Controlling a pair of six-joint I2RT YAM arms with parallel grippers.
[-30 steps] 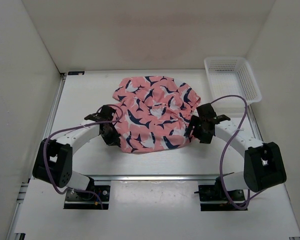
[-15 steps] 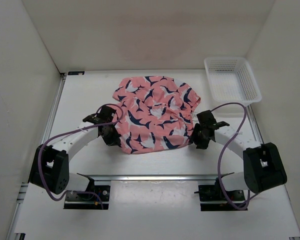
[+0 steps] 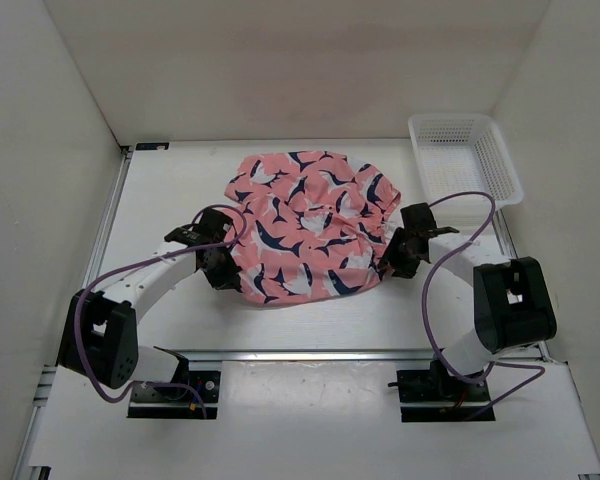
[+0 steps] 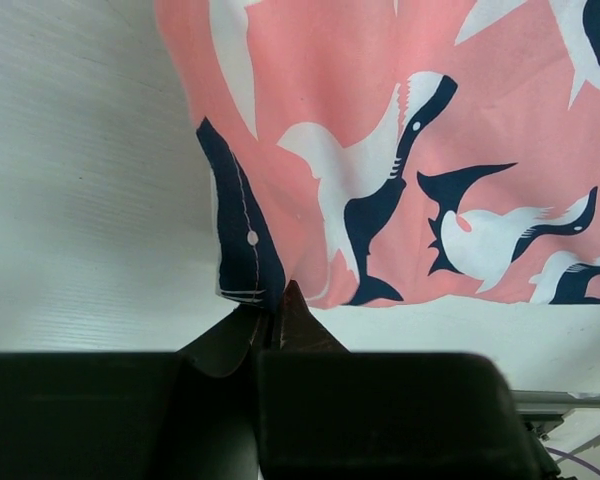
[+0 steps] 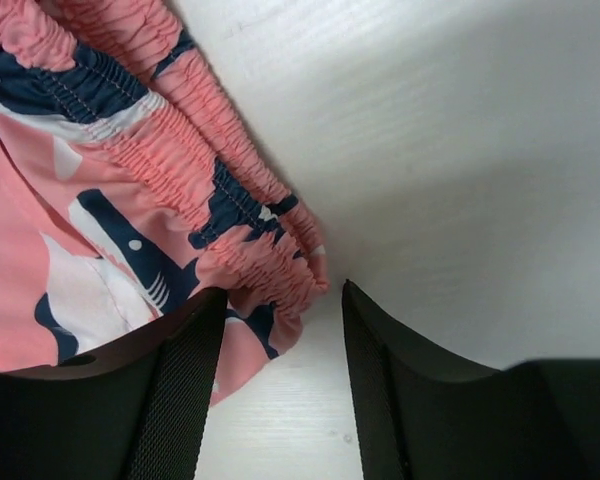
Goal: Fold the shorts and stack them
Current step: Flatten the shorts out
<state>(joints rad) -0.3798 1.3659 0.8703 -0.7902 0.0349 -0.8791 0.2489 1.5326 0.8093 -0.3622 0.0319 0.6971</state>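
The salmon-pink shorts (image 3: 310, 225) with navy and white sharks lie bunched in the middle of the table. My left gripper (image 3: 228, 272) is at their near-left corner. In the left wrist view it (image 4: 276, 305) is shut, pinching the navy hem corner of the shorts (image 4: 380, 150). My right gripper (image 3: 392, 262) is at the shorts' right edge. The right wrist view shows it (image 5: 282, 292) open, with the gathered elastic waistband of the shorts (image 5: 100, 170) reaching partly into the gap between the fingers. The left finger (image 5: 180, 380) touches the fabric and the right finger (image 5: 380, 380) stands apart on bare table.
A white mesh basket (image 3: 465, 160) stands at the back right of the table. White walls close in the left, back and right sides. Purple cables loop from both arms above the table's near part.
My right gripper has shifted toward the shorts' right edge and its jaws have narrowed, while its arm base link has swung round. The left gripper stays pinched on the corner.
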